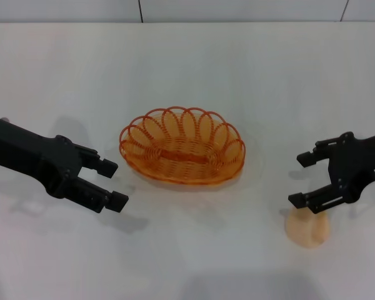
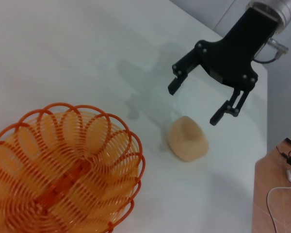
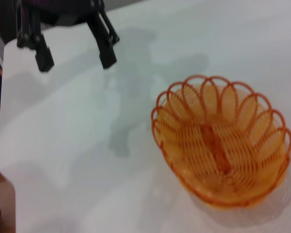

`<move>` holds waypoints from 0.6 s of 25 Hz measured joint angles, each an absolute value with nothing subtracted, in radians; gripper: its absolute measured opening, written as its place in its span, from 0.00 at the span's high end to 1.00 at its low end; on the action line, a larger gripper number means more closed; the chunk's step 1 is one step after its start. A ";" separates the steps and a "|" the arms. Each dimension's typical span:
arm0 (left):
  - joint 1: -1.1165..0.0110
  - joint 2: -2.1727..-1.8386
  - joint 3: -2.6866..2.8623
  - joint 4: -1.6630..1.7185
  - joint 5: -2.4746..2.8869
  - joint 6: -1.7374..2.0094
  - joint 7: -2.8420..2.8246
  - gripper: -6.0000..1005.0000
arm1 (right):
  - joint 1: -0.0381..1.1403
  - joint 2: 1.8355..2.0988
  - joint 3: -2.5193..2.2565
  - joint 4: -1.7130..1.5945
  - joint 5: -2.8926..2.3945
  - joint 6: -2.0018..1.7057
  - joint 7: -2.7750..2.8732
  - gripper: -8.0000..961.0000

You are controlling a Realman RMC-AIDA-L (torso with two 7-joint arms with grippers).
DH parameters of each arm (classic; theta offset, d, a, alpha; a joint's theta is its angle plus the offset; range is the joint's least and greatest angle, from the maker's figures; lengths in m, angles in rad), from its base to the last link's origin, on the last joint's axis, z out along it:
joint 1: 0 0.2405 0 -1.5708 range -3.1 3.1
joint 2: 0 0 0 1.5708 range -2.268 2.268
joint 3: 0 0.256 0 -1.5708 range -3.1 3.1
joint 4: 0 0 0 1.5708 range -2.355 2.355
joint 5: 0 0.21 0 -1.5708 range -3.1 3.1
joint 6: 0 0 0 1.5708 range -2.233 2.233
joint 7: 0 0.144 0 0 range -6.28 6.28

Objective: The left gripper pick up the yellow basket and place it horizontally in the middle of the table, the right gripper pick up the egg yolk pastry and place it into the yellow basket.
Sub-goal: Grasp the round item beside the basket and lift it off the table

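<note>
- The basket [image 1: 182,146] sits upright on the tabletop [image 1: 194,62], about in the middle, its long side lying across the head view.
- Nothing lies inside it; its coiled bottom shows bare in all three views [image 2: 58,174] [image 3: 222,145].
- The pastry [image 1: 307,229] rests on the tabletop to the right of the basket and nearer the robot, well apart from it and outside it.
- In the left wrist view the pastry [image 2: 187,139] lies on bare white surface between the basket rim and the right gripper [image 2: 194,102].
- The right gripper [image 1: 304,179] hangs just above the pastry, its fingers spread wide, holding nothing and not touching it.
- A small white label shows on the right arm near the edge of the head view.
- The left gripper [image 1: 114,184] hovers to the left of the basket, near its rim but apart from it, fingers wide apart and empty.
- In the right wrist view the left gripper [image 3: 75,56] appears beyond the basket with both fingers pointing down at the tabletop.
- Nothing stands between either gripper and the basket.
- Past the tabletop's edge, the left wrist view shows a brown floor with white cables [image 2: 283,196].
</note>
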State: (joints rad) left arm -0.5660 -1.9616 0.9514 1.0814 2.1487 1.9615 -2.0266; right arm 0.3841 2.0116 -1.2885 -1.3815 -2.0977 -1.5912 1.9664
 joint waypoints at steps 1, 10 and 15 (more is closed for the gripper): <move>-0.566 -1.961 0.950 1.081 2.149 1.961 -2.028 0.12 | 0.382 2.012 -1.292 -1.380 -2.100 -1.591 1.967 0.12; -0.563 -1.960 0.948 1.079 2.162 1.953 -2.032 0.12 | 0.358 2.013 -1.306 -1.364 -2.109 -1.581 1.968 0.13; -0.563 -1.960 0.946 1.080 2.188 1.928 -2.033 0.12 | 0.354 2.013 -1.306 -1.344 -2.128 -1.567 1.967 0.13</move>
